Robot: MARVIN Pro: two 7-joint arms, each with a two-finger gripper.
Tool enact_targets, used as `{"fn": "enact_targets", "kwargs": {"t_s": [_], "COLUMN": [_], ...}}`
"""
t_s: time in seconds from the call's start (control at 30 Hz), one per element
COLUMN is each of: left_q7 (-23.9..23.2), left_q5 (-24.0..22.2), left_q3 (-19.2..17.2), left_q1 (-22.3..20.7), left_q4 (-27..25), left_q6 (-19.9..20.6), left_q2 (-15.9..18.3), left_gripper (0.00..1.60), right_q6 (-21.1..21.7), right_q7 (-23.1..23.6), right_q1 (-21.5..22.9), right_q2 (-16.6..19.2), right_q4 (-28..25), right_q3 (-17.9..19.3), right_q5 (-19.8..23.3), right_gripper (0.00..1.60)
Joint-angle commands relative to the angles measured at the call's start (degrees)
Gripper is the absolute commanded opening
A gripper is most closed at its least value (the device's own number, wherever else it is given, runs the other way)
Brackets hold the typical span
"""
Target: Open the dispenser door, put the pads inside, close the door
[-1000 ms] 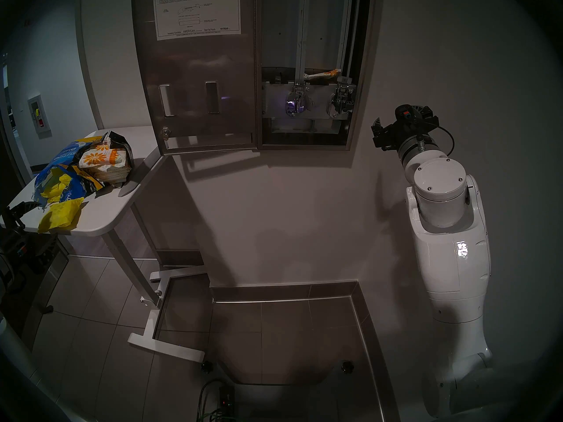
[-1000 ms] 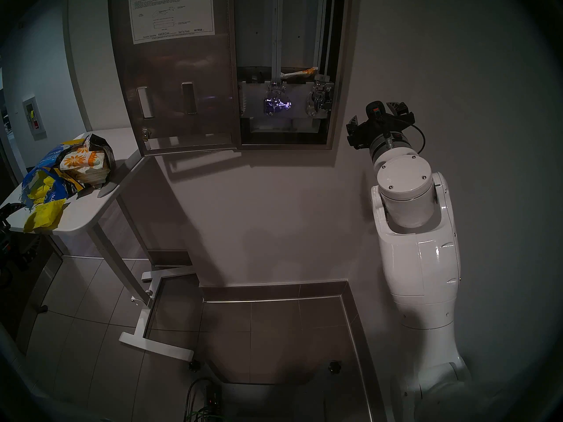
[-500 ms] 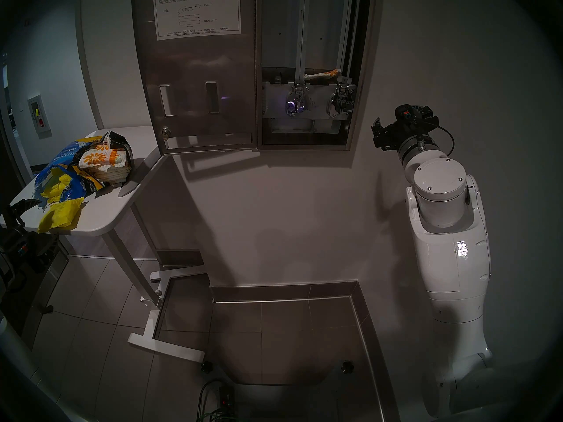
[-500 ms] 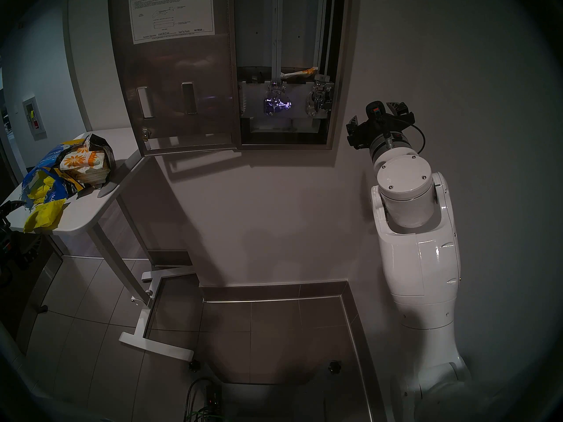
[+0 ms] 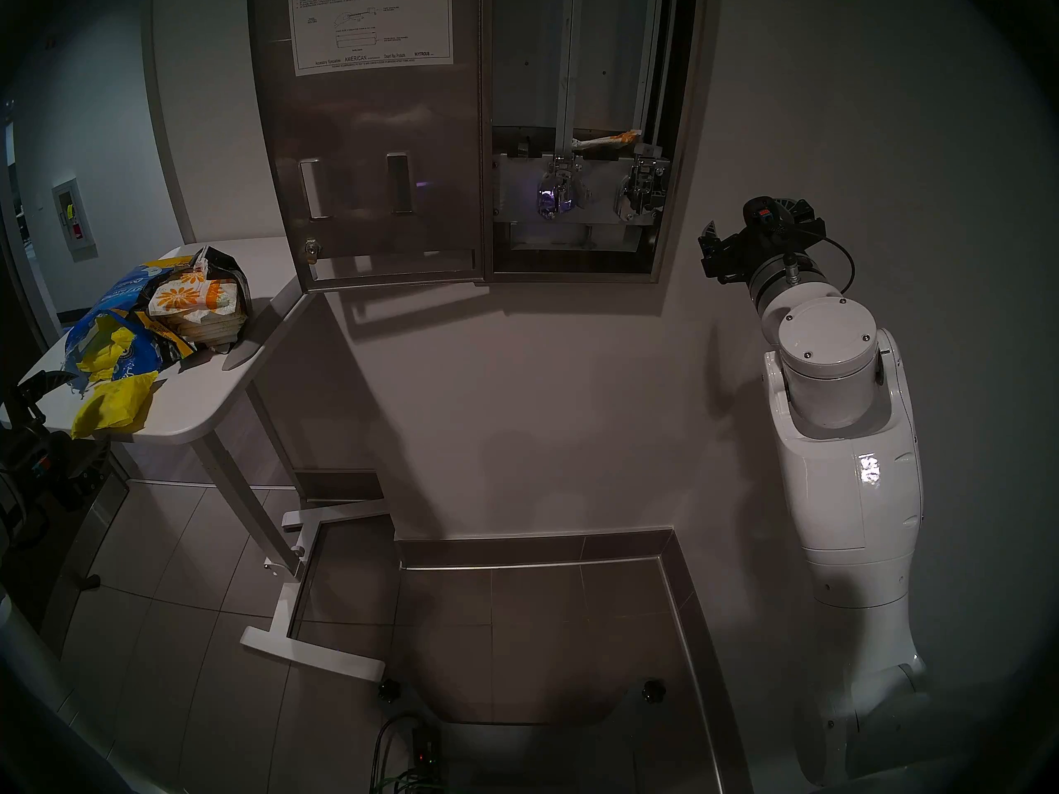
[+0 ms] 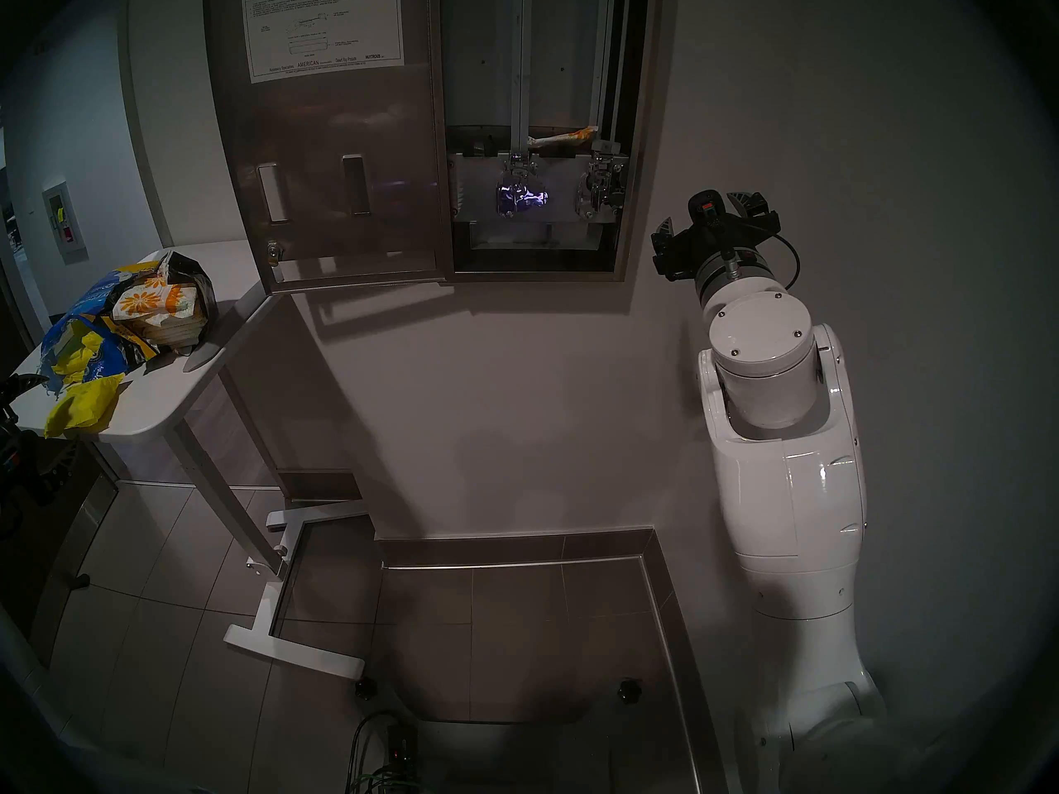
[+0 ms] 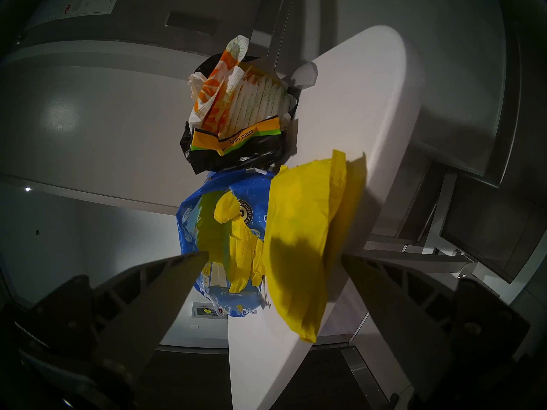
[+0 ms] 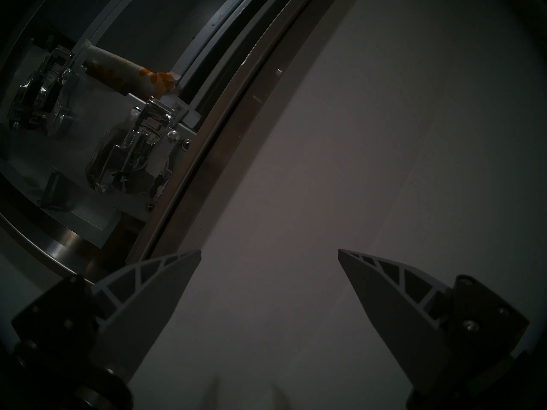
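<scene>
The left gripper (image 7: 272,254) sat at the bottom of its wrist view with its two fingers spread wide and nothing between them, the tips reaching over the near edge of the white table (image 7: 370,84); in the head view it showed only as a dark shape at the far left edge (image 5: 34,397). Just ahead of it lay a plain yellow pad (image 7: 302,237), resting on the table and partly over its edge, touching a torn blue-and-yellow bag (image 7: 207,223). Above those in the frame a black bag (image 7: 236,155) held a row of white pads with orange flower print (image 7: 251,98). The right gripper (image 8: 269,252) was also spread and empty, facing bare wall at the right of the dispenser (image 5: 676,145); in the head view it hung at upper right (image 5: 739,237). The dispenser door (image 5: 372,145) stood swung open in the upper left centre, a white instruction sheet (image 5: 369,19) on its inner face. Inside the cabinet, one flower-print pad (image 5: 604,139) lay across the ledge above the two chrome levers (image 5: 553,194), at the upper centre of the frame.
</scene>
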Motion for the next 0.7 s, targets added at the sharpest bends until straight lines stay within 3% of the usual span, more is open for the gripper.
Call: {"fn": "enact_targets", "kwargs": {"t_s": [0.0,0.27,0.67], "left_q7": [2.11,3.08,3.58], "left_q5": [-0.28,0.78,1.46], "left_q3": [0.97,2.34,3.08], "left_q1": [-3.07,-5.15,-5.27], "left_q4": [-0.45,0.08,-0.52], "left_q6": [0.15,1.03,1.30], "left_q2": [2.63,4.23,3.81], "left_gripper": [1.60,1.60,1.60], "right_q6": [-0.68,-0.68,-0.72], "right_q7": [-0.41,-0.40,-0.43], "right_q1": [1.48,1.48,1.48], "right_q2": [-0.01,-0.01,-0.02], "right_q4": [-1.59,-1.59,-1.60], "right_q3": [0.12,0.12,0.12], "right_q5": [-0.11,-0.11,-0.11], "right_gripper": [1.60,1.60,1.60]}}
